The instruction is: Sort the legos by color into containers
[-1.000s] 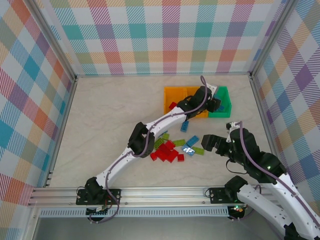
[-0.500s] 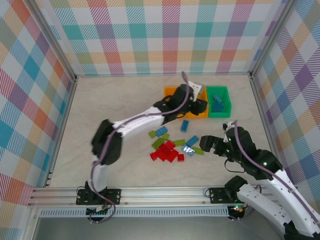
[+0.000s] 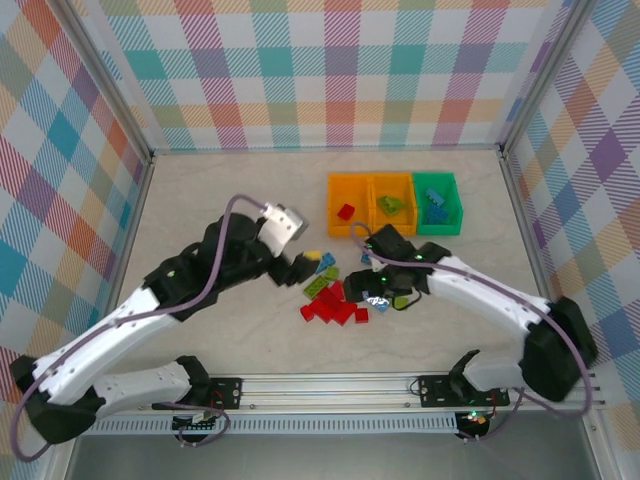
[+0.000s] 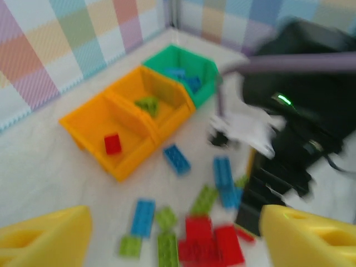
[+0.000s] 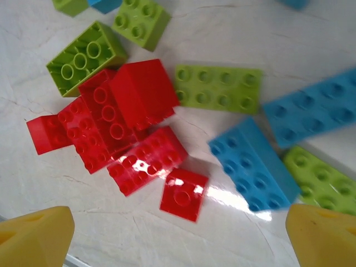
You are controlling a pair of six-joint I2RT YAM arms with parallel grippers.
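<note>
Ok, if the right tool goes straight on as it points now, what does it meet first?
Probably the small red square plastic brick lying flat on the tabletop, beside the red brick cluster. The open right tool points down at it; depth is unclear.

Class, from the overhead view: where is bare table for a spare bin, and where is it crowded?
Free: the far-left table, between the left wall and the orange bins; a smaller patch between the green bin and the right arm. Crowded: the middle, legos between left gripper and right gripper.
</note>
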